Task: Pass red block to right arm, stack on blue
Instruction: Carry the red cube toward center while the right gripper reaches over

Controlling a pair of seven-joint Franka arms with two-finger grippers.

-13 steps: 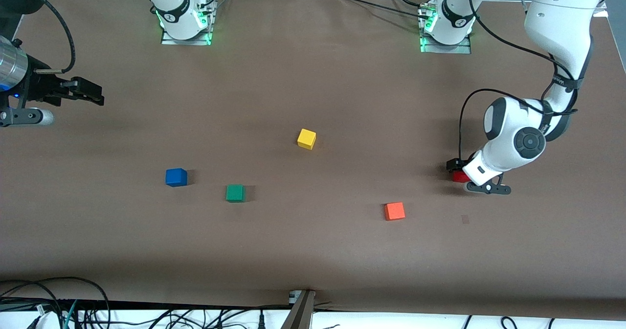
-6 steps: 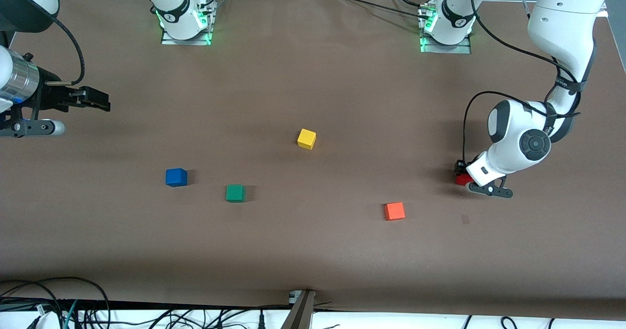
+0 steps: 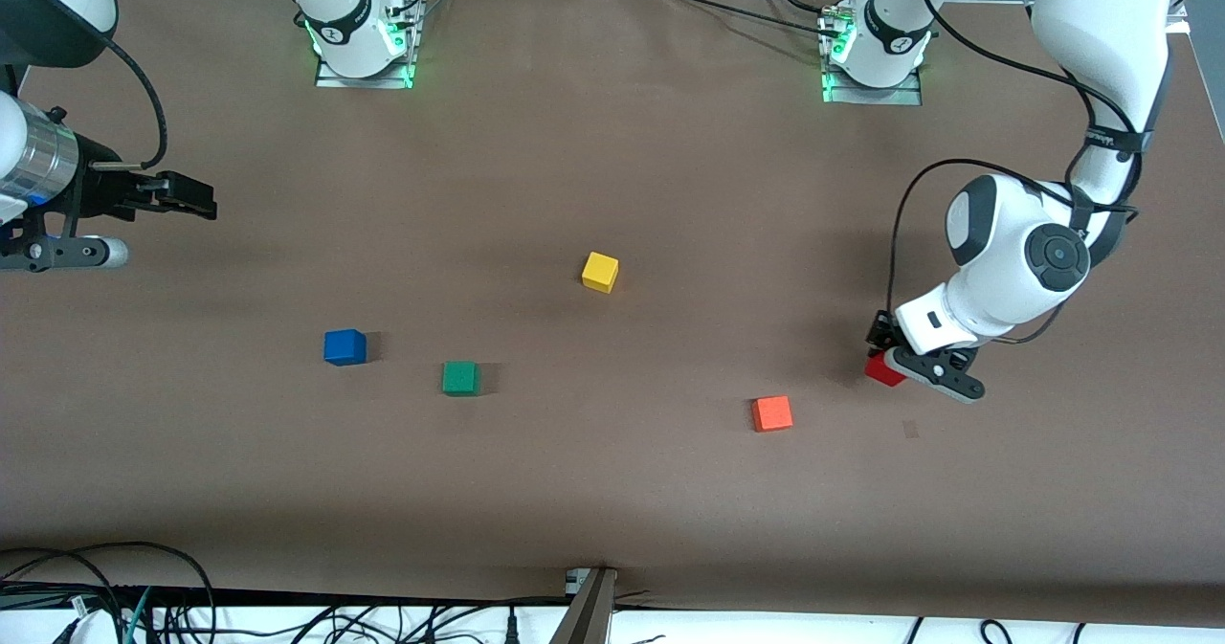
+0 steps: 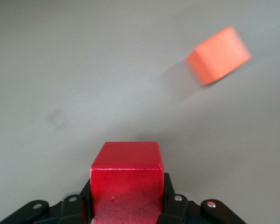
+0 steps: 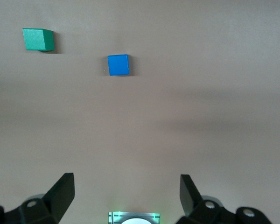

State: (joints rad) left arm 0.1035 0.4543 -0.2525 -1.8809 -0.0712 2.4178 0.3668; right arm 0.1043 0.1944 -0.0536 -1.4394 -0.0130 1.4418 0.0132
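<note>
My left gripper (image 3: pixel 885 362) is shut on the red block (image 3: pixel 881 369) and holds it just above the table at the left arm's end; in the left wrist view the block (image 4: pixel 126 179) sits between the black fingers (image 4: pixel 172 205). The blue cube (image 3: pixel 345 347) rests on the table toward the right arm's end; it also shows in the right wrist view (image 5: pixel 118 65). My right gripper (image 3: pixel 196 199) is open and empty, held in the air over the right arm's end of the table, its fingers (image 5: pixel 60 191) spread wide.
An orange-red cube (image 3: pixel 771 413) lies beside the left gripper, toward the table's middle, and shows in the left wrist view (image 4: pixel 218 55). A green cube (image 3: pixel 460 378) sits next to the blue cube. A yellow cube (image 3: pixel 600 272) lies mid-table.
My left gripper has lifted the red block off the table and swung it a little toward the orange-red cube. My right gripper has shifted slightly toward the table's middle.
</note>
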